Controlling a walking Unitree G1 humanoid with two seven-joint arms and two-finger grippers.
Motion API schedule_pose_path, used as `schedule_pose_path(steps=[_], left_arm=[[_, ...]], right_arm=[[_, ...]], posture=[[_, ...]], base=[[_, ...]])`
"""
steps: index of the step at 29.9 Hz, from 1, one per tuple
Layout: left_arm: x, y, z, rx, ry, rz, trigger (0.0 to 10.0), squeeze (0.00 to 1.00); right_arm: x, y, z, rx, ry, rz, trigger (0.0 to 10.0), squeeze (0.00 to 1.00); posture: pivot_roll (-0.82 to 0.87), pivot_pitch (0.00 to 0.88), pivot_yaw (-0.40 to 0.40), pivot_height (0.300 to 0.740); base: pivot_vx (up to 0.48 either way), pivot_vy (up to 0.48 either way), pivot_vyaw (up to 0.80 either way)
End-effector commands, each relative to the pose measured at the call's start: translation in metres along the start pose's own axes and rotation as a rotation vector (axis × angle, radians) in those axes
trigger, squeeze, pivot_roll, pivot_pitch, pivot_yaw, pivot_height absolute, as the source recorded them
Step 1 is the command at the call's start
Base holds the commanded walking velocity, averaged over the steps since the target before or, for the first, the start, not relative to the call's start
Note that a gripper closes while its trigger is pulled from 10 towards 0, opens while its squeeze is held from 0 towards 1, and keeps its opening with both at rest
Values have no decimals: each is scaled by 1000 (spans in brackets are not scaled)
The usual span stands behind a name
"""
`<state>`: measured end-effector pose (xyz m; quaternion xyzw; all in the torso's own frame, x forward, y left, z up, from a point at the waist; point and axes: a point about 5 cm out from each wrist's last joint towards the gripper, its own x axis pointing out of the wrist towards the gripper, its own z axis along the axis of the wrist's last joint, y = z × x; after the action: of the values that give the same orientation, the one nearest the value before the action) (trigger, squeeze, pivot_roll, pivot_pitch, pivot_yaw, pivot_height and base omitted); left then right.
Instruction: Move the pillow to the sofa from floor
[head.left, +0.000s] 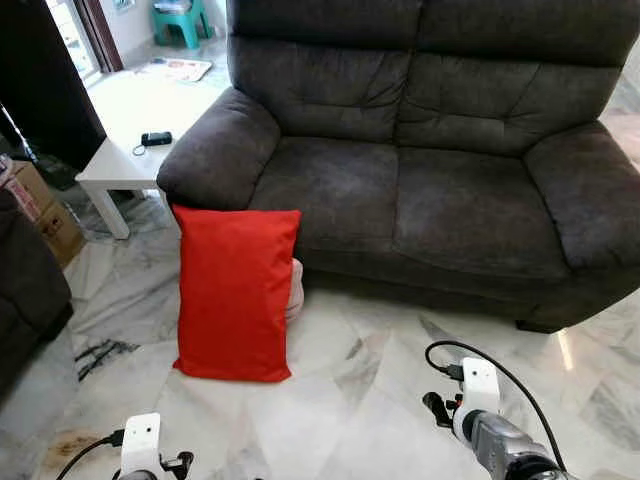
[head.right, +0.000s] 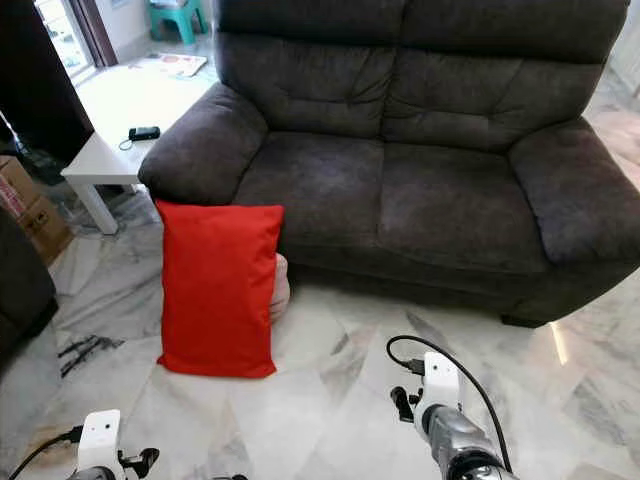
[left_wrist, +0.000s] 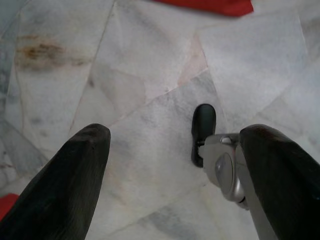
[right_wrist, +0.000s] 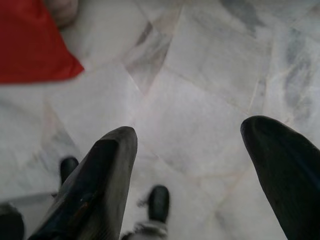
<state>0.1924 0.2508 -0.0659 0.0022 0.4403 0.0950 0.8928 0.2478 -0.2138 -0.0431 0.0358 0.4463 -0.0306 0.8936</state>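
Left eye view: a red pillow (head.left: 236, 293) stands upright on the marble floor (head.left: 370, 400), leaning against the front of the dark grey sofa (head.left: 420, 190) below the sofa's left armrest (head.left: 215, 148). Something pale (head.left: 295, 288) shows between the pillow's right edge and the sofa base; it is mostly hidden and cannot be identified. Both sofa seats are bare.

A white side table (head.left: 135, 125) stands just beside the left armrest, with a small dark device (head.left: 155, 138) lying near its front edge. A cardboard box (head.left: 40, 205) sits on the floor to the left of the table, and a teal stool (head.left: 182, 20) stands in the far corner.

Both arms are held low over the floor, well apart from the pillow. Left wrist view: the left gripper (left_wrist: 175, 150) has its two black fingers spread wide, with a grey metal part with a black end showing between them over the marble; a corner of the pillow shows beyond. Right wrist view: the right gripper (right_wrist: 200, 165) is likewise spread wide and holds nothing, with the pillow's lower corner and the pale thing visible ahead of it.
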Motion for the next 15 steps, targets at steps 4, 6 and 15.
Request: schedule_pose_path(steps=[4,6,15], left_arm=[[-1,4,-2,77,17,-10,10000,0],[-1,5,-3,96,19,-12,10000,0],[-2,8,-3,124,20,-20,10000,0]], right_arm=[[0,-1,-4,9,44,-29,10000,0],[0,-1,-6,25,58,-40,10000,0],[0,2,-7,41,46,-27,10000,0]], posture=[[56,54,-28,740],[58,50,-23,740],[57,54,-13,740]], base=[[0,0,0],[0,0,0],[0,0,0]])
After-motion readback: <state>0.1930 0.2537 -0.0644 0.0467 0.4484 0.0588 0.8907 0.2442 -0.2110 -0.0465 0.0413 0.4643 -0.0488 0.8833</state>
